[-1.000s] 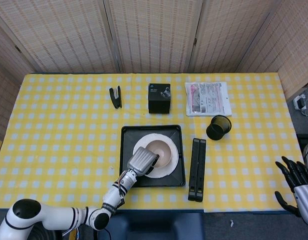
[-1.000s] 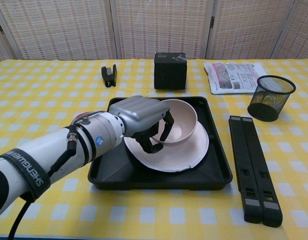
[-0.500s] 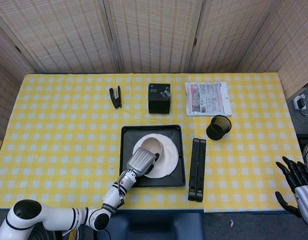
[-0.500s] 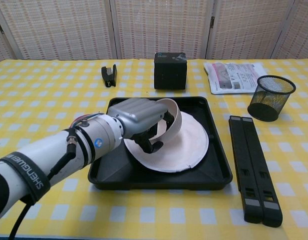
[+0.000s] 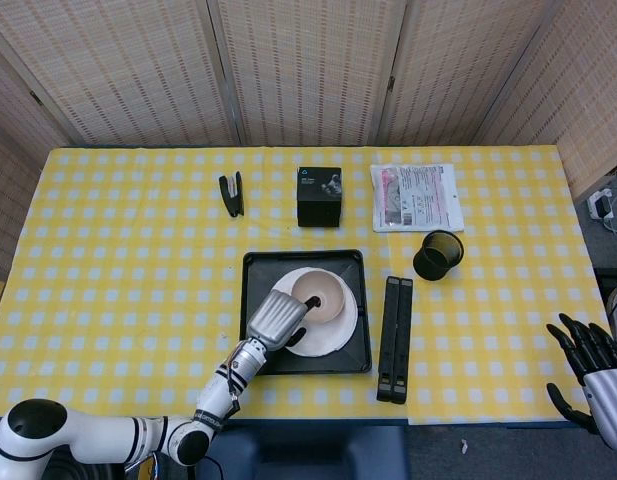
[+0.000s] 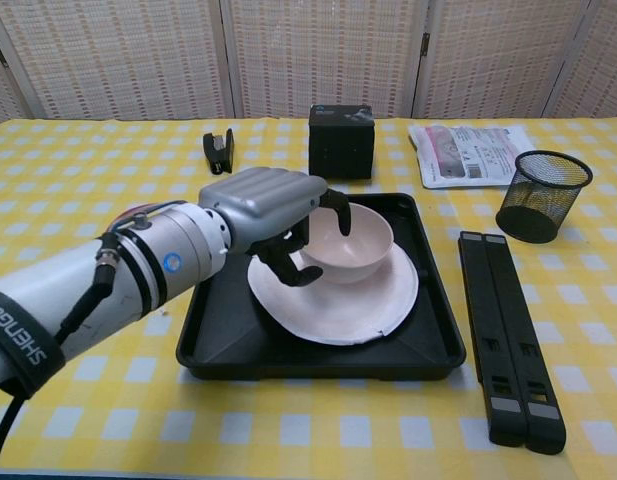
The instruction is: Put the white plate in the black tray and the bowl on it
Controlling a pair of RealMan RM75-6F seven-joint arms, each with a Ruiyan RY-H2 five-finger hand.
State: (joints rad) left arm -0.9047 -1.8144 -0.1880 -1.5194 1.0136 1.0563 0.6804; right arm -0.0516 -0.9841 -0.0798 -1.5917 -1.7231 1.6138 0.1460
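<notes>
The black tray (image 5: 360, 305) (image 6: 433, 340) lies at the table's middle front, and the white plate (image 5: 334, 336) (image 6: 353, 312) lies inside it. The pale bowl (image 5: 324, 296) (image 6: 353, 240) stands upright over the plate. My left hand (image 5: 278, 318) (image 6: 266, 206) grips the bowl's left rim, fingers hooked over the edge and thumb underneath. Whether the bowl's base touches the plate I cannot tell. My right hand (image 5: 588, 372) hangs off the table's front right corner with its fingers apart and nothing in it; the chest view does not show it.
A black stapler (image 5: 231, 194), a black box (image 5: 319, 196) and a printed packet (image 5: 418, 196) lie behind the tray. A black mesh cup (image 5: 438, 254) stands to the tray's back right. Two long black bars (image 5: 393, 338) lie along the tray's right side.
The bowl, tipped onto its side half a second ago, is now upright. My left hand has turned and drawn slightly left with it. The right hand has barely moved.
</notes>
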